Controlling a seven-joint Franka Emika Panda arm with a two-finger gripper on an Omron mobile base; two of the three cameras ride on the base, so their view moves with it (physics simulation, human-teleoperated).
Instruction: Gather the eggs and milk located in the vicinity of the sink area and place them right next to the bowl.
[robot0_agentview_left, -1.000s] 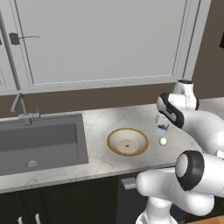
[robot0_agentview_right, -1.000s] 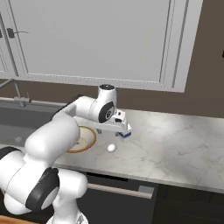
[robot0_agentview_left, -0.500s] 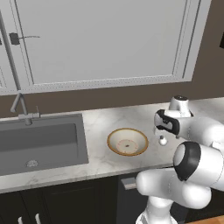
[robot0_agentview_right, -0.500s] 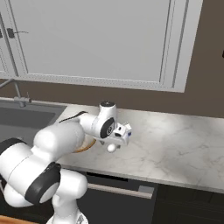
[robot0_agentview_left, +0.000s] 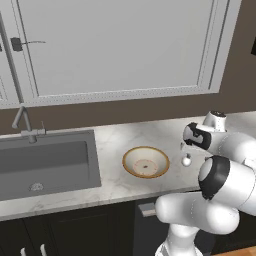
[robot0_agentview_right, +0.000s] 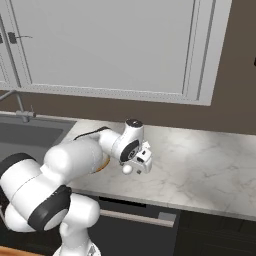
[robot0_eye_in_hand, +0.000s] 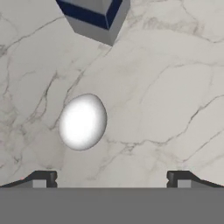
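Note:
On the marble counter lies a small white egg (robot0_eye_in_hand: 82, 121), also seen just right of the bowl (robot0_agentview_left: 186, 160) and beside my hand (robot0_agentview_right: 128, 169). The milk (robot0_eye_in_hand: 94, 15), a white carton with a blue band, stands just beyond the egg. The cream bowl (robot0_agentview_left: 146, 162) with its orange-brown rim sits left of both. My gripper (robot0_eye_in_hand: 112, 179) hovers low over the counter, open, with nothing between its fingers. The egg lies ahead of the left fingertip (robot0_eye_in_hand: 41, 178). My gripper (robot0_agentview_left: 186, 146) hangs just beside the egg (robot0_agentview_right: 141, 161). The sink (robot0_agentview_left: 45, 160) is far left.
A thin steel faucet (robot0_agentview_left: 22, 117) stands behind the sink. Closed white cabinet doors (robot0_agentview_left: 115, 45) hang above the counter. Bare marble counter (robot0_agentview_right: 200, 170) stretches to the right of the egg. The counter's front edge (robot0_agentview_left: 100, 200) runs just below the bowl.
The arm has folded and the hand has come down beside the egg. Egg, milk and bowl stay where they were. The jaws stay open.

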